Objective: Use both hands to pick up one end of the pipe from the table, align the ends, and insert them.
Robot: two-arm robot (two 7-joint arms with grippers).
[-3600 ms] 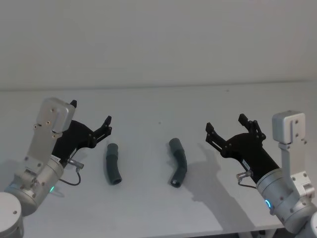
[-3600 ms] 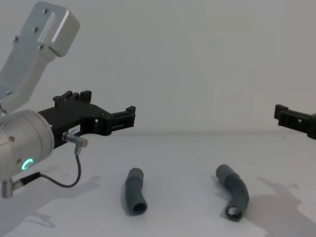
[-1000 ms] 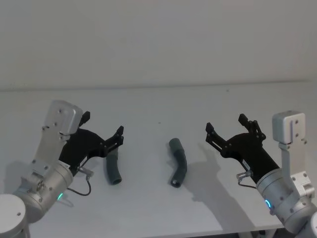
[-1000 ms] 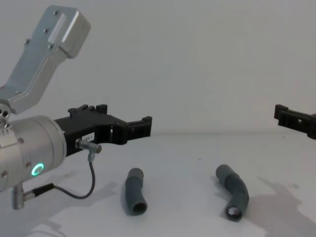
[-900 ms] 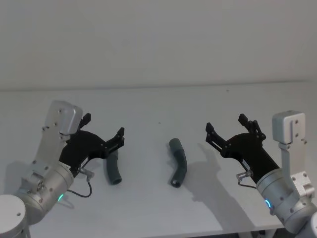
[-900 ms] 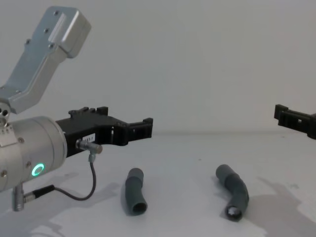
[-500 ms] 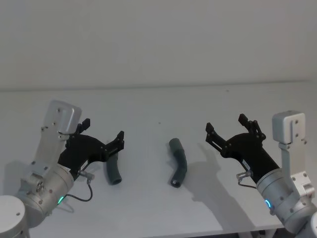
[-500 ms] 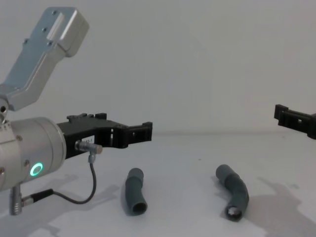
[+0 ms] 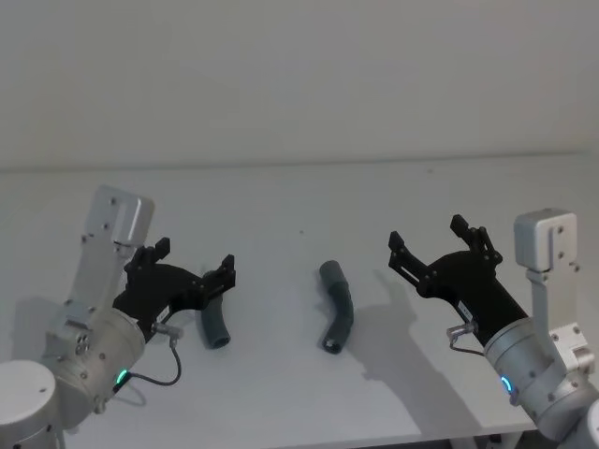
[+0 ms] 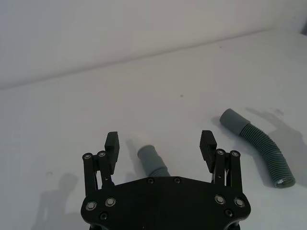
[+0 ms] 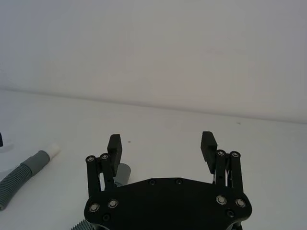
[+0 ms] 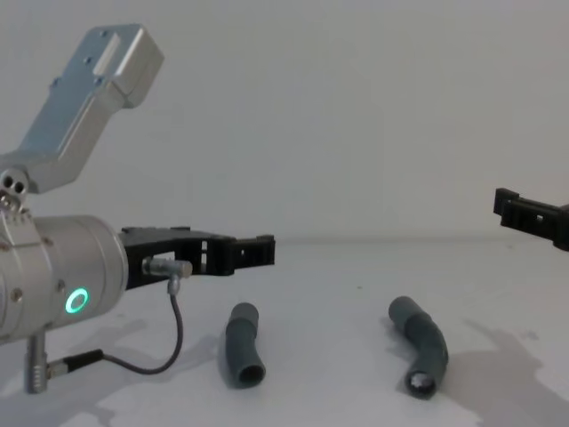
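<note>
Two short, bent, dark-grey corrugated hose pieces with smooth cuffs lie well apart on the wide matte white-grey table (image 9: 281,201). The left hose piece (image 9: 216,326) sits lower left of centre in the head view and runs almost straight up the frame with a slight bend. The right hose piece (image 9: 338,309) lies just below centre and curves more sharply; its near end, at the bottom, shows a pale hollow mouth. In the right wrist view, a piece at the lower left edge ends in a grey cuff.

The left gripper (image 9: 194,255) is black and slim-jawed, on a thick silver arm with a green ring light. It hovers at the left of the head view over the far end of the left hose piece, with its fingers spread wide and touching nothing. The left wrist view shows that cuff between the fingers, lower down. The right gripper (image 9: 427,235) hangs at the right of the frame, also spread wide and holding nothing, well apart from the right hose piece.

Compared with half a second ago, the left gripper sits lower in the head frame and lies more level in the chest view. 3.6 seconds ago it was higher up and left of that piece. The right gripper and both hose pieces lie as before.
</note>
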